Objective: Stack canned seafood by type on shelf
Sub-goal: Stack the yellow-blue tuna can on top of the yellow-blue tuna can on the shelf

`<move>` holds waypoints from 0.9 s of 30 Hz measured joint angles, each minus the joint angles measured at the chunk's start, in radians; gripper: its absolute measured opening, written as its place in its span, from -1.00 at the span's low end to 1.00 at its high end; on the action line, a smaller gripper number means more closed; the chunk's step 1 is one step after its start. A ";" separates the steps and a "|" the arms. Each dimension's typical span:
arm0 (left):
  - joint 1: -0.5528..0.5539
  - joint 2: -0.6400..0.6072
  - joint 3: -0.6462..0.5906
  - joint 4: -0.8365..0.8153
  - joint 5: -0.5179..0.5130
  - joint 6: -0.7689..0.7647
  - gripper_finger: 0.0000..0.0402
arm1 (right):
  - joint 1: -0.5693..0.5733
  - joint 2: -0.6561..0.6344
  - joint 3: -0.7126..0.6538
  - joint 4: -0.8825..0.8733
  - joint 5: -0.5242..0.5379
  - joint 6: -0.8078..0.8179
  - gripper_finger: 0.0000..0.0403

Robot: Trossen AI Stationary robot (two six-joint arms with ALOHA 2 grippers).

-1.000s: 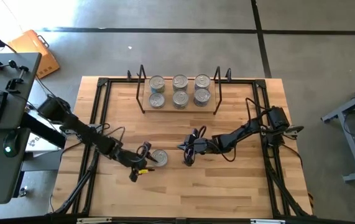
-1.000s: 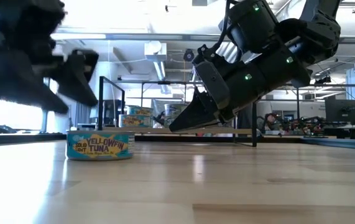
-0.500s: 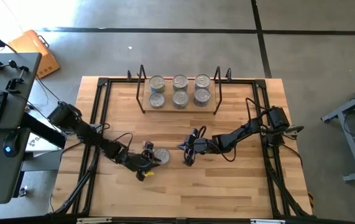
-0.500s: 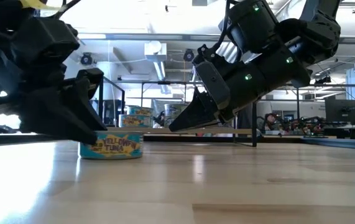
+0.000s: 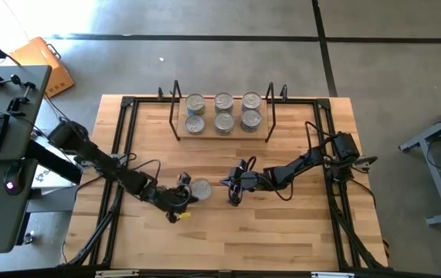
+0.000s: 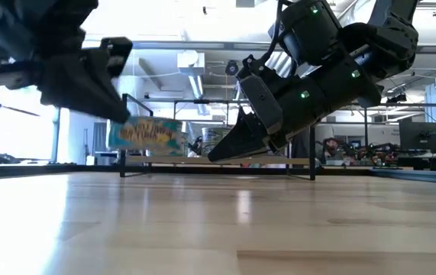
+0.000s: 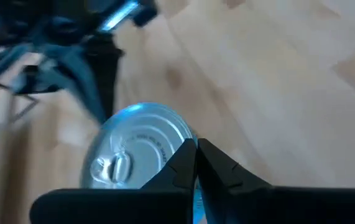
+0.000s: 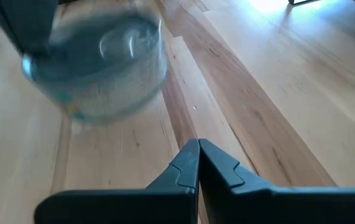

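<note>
Tin [image 6: 144,134]: off the tabletop [image 5: 282,232] — left gripper [image 5: 183,194] fingers clamp its rim, for shelving.
Right gripper [image 5: 232,185]: fingers together, idle beside it.
Shelf [image 5: 222,133]: six tins, far side.

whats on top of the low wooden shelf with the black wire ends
Six round silver-topped tins, two rows of three, sit on the shelf. Whether more tins lie beneath them is hidden from above.

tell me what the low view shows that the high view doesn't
Only low: the tin hangs clear of the table, tilted, with its label side showing. Only high: six tins on the shelf, in two rows of three, silver tops up. Both: the left claw shut on the tin, and the right claw waiting shut nearby.
</note>
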 joint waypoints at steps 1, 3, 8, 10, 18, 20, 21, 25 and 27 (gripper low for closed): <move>0.001 -0.021 0.018 -0.051 -0.019 0.006 -1.00 | 0.000 0.000 0.000 0.000 0.000 0.000 -1.00; 0.010 -0.057 0.050 -0.137 -0.057 0.024 -1.00 | 0.000 0.000 0.000 -0.003 0.000 -0.001 -1.00; 0.056 -0.150 0.100 -0.213 -0.144 0.120 -1.00 | 0.000 0.000 0.000 -0.009 0.000 -0.005 -1.00; 0.096 -0.183 0.098 -0.228 -0.159 0.177 -1.00 | 0.000 0.000 0.000 -0.014 0.000 -0.006 -1.00; 0.393 -0.244 0.099 -0.215 -0.095 0.443 -1.00 | 0.000 0.000 0.000 -0.022 0.000 -0.007 -1.00; 0.494 -0.234 0.099 -0.191 0.012 0.487 -1.00 | 0.000 0.000 0.000 -0.022 0.000 -0.007 -1.00; 0.544 -0.228 0.100 -0.187 0.063 0.501 -1.00 | 0.000 0.000 0.000 -0.022 0.000 -0.007 -1.00; 0.704 -0.192 0.099 -0.195 0.140 0.534 -1.00 | 0.000 0.000 0.000 -0.022 0.000 -0.007 -1.00; 0.760 -0.179 0.099 -0.186 0.139 0.541 -1.00 | 0.000 0.000 0.000 -0.022 0.000 -0.007 -1.00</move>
